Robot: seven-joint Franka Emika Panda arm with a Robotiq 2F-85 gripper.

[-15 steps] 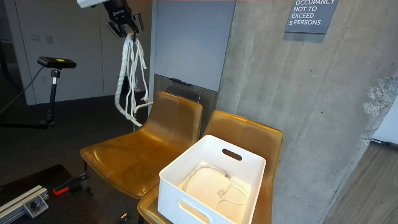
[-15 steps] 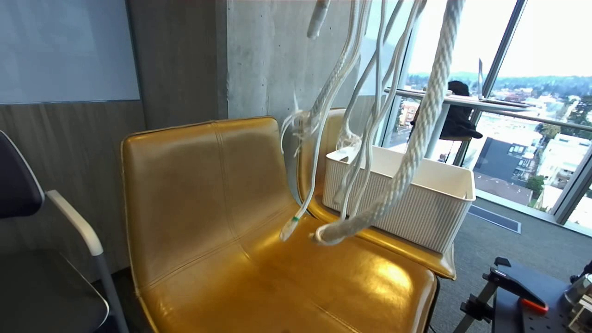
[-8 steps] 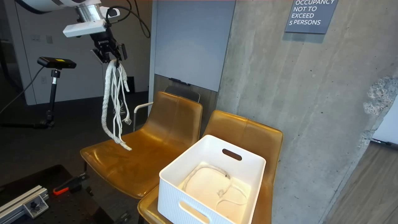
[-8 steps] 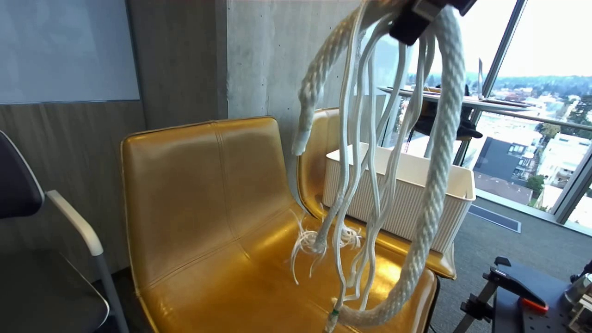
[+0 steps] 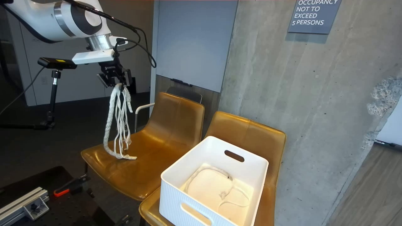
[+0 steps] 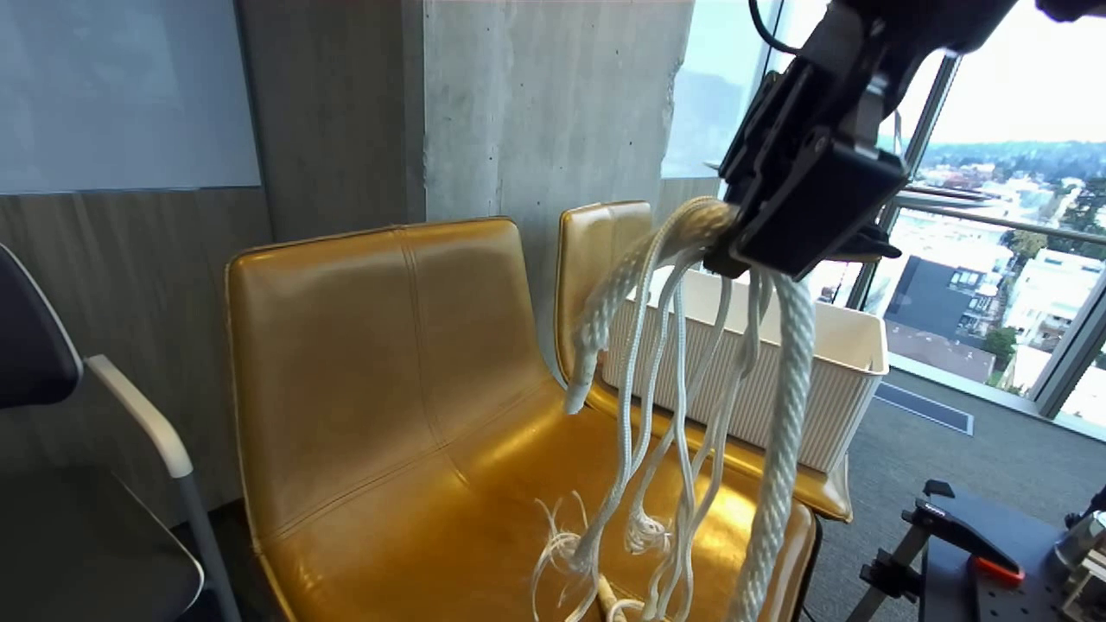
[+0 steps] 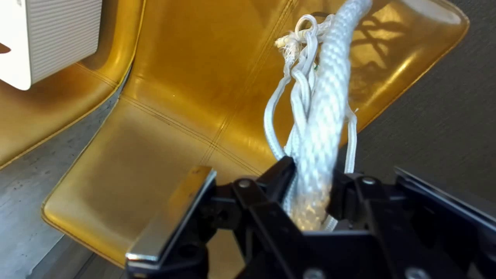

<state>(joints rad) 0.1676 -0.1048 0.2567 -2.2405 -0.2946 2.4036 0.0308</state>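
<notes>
Over a tan chair [image 5: 138,179], in an exterior view, the claw [image 5: 121,86] points down, closed on a thick white rope [image 5: 108,125] and several thin cords [image 5: 120,116]. They hang below it in long loops, the lowest bend seen against the chair; whether it touches cannot be told. Just beside, on a matching chair [image 5: 260,128], stands a white bin [image 5: 172,199] with a strand [image 5: 223,195] lying on its bottom. A concrete wall [image 5: 257,81] behind bears an occupancy sign [image 5: 315,15]; well to the left is a camera [image 5: 57,63] on a stand, and a clamp [image 5: 73,185] with a red part sits at a dark counter [image 5: 69,208]. Where an office chair [image 6: 69,527] fills the left edge, in an exterior view, the claw slants in from the upper right. The rope arches out of its grip, one end dangling, and the cords hang in front of the bin and chair, some with frayed ends [image 6: 646,534]. Wrist view: the claw enters from below, its fingers [image 7: 279,179] pressed to both sides of the rope, which runs, slightly blurred, toward the top edge. Cords bunch alongside it above the chair, and the bin's corner shows at upper left.
</notes>
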